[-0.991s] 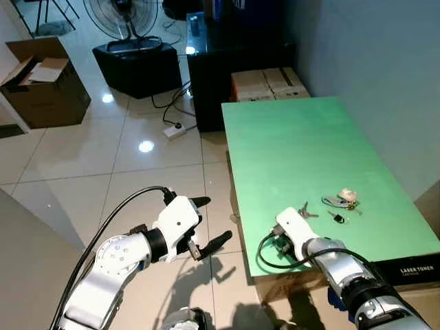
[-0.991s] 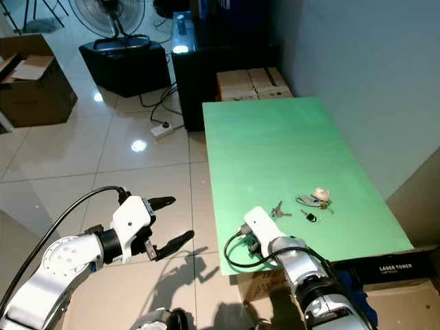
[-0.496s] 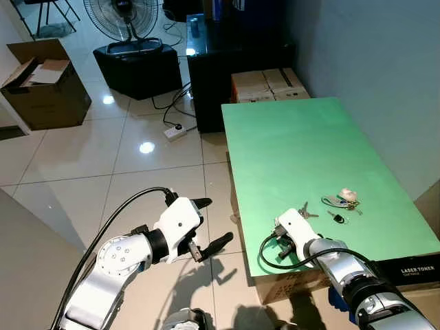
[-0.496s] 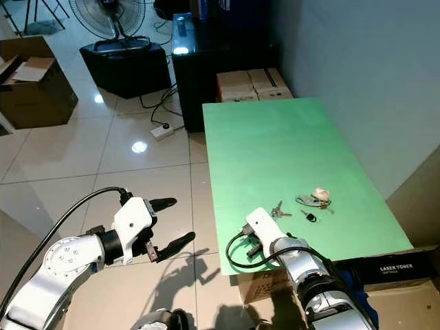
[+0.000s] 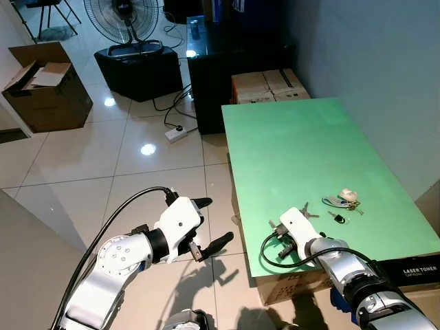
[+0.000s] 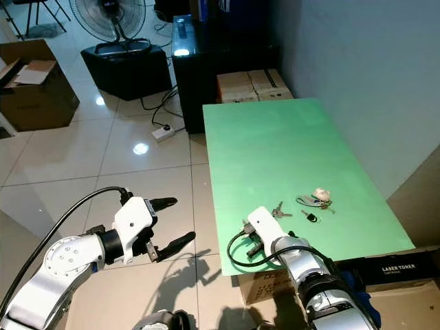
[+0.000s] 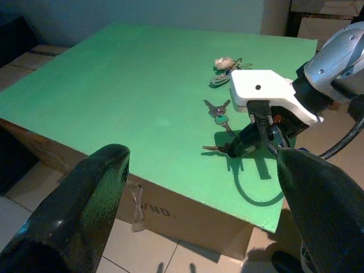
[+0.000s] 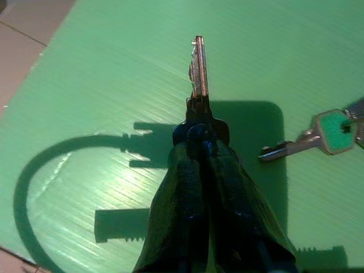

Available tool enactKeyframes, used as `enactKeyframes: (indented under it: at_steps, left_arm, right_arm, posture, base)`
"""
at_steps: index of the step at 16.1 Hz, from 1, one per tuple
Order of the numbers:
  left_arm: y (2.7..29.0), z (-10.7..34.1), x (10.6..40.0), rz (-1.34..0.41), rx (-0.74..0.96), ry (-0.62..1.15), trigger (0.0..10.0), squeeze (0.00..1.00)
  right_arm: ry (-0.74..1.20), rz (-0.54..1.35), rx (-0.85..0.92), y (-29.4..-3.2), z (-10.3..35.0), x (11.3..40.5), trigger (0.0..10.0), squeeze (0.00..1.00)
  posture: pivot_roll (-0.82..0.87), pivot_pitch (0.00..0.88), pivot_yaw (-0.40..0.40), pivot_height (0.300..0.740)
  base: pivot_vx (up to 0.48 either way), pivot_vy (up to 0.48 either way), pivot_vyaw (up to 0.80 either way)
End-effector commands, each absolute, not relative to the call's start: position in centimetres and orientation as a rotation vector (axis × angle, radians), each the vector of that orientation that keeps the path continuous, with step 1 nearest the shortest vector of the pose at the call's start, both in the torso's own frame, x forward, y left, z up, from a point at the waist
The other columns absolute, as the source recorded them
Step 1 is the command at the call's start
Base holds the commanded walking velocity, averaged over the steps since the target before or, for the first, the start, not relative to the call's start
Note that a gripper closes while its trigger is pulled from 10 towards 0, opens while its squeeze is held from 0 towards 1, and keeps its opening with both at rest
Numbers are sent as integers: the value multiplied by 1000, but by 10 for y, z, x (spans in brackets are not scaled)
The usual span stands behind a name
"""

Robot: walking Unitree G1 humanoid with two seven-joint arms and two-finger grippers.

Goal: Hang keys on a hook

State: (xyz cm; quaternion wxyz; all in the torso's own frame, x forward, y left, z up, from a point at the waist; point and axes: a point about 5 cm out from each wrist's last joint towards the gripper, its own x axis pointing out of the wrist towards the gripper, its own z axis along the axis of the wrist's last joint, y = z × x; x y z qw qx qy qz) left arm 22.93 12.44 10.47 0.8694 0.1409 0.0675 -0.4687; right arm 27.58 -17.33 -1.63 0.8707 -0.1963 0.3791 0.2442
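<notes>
Where the green counter (image 5: pixel 302 148) stands against the grey wall, a fan (image 5: pixel 124 19) and cardboard box (image 5: pixel 47 86) sit across the tiled floor. Right end effector (image 5: pixel 273 225) is low at the counter's near edge; the bunch of keys (image 5: pixel 342 200) lies well beyond it. Left end effector (image 5: pixel 205 221), fingers spread apart, hovers off the counter's side above the floor. Left wrist view: three joined keys (image 7: pixel 216 109) just beyond the right end effector. Right wrist view: fingers pressed together, clamped on a single key (image 8: pixel 198 67); a green-headed key (image 8: pixel 333 131) lies beside.
</notes>
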Motion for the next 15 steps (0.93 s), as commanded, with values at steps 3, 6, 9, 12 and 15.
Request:
enactKeyframes:
  at_steps: [3, 6, 9, 12, 15]
  left_arm:
    - [125, 108, 234, -956, 326, 123, 10000, 0]
    - [127, 109, 239, -909, 344, 102, 10000, 0]
    - [128, 110, 242, -890, 351, 93, 10000, 0]
    - [128, 111, 245, -879, 358, 84, 10000, 0]
    - [131, 109, 244, -881, 372, 93, 10000, 0]
  right_arm:
    - [688, 402, -352, -178, -3, 289, 0, 0]
    - [521, 247, -275, -182, 15, 301, 0, 0]
    - [333, 175, -229, -179, 37, 310, 0, 0]
    - [245, 126, -243, -177, 46, 311, 0, 0]
    - [375, 341, -351, -164, 27, 296, 3647, 0]
  posture:
    - [30, 59, 95, 740]
    - [25, 55, 96, 740]
    - [23, 50, 101, 740]
    - [21, 50, 106, 740]
    - [27, 50, 107, 740]
  base:
    - [0, 0, 0]
    - [0, 0, 0]
    - [0, 0, 0]
    - [0, 0, 0]
    - [0, 0, 0]
